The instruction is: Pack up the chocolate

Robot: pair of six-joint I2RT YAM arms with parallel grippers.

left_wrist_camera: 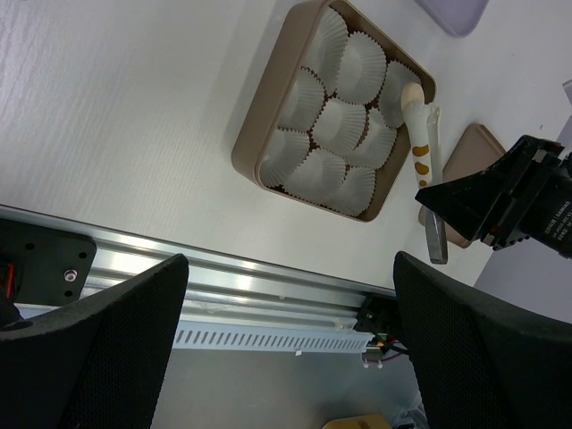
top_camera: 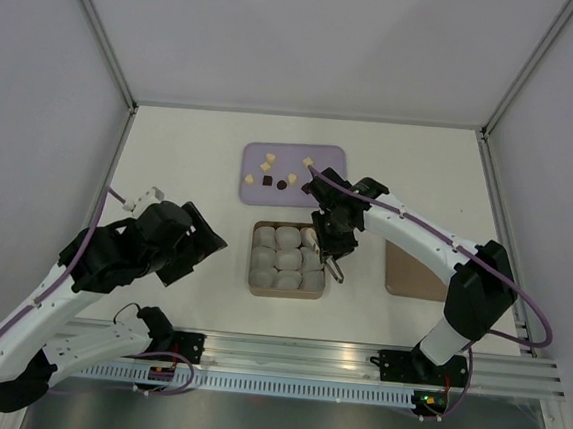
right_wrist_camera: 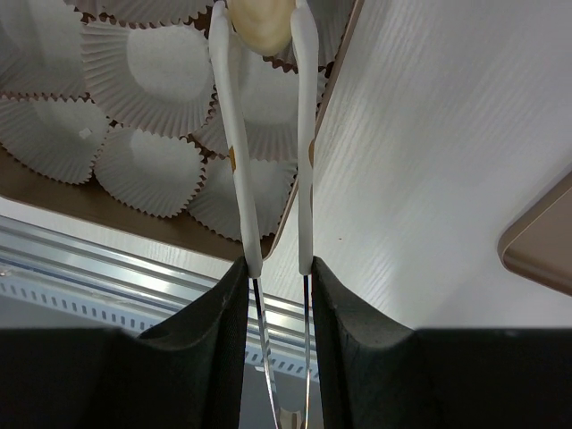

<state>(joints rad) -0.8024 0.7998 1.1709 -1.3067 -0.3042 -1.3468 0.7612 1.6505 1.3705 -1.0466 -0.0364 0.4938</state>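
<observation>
A pale chocolate (right_wrist_camera: 262, 22) is pinched between the white-coated tips of the tongs (right_wrist_camera: 234, 134), whose arms are drawn narrow around it. It is held over the far right corner cup of the box (top_camera: 285, 295); whether it touches the cup paper cannot be told. The metal handles of the tongs are squeezed between the fingers of the right gripper (right_wrist_camera: 277, 268), which is clamped on them.

Nine white paper cups (left_wrist_camera: 340, 125) are set in the brown box in three rows of three, pressed against one another.

The remaining chocolates are spread on a purple tray (top_camera: 324, 193) just beyond the box. About five pale pieces (top_camera: 248, 179) and three dark pieces (top_camera: 281, 185) can be counted there, lying mostly apart from one another.

The left gripper (left_wrist_camera: 290, 268) is held well to the left of the box, above the table, its fingers spread wide with nothing between them.

A tan slab (top_camera: 412, 276) with rounded corners lies flat to the right of the box, partly covered by the right arm.

Everything is laid on a white table (top_camera: 180, 165), closed in by plain white walls (top_camera: 312, 36) on three sides, with a ribbed aluminium rail (top_camera: 294, 354) fixed along the near edge.
</observation>
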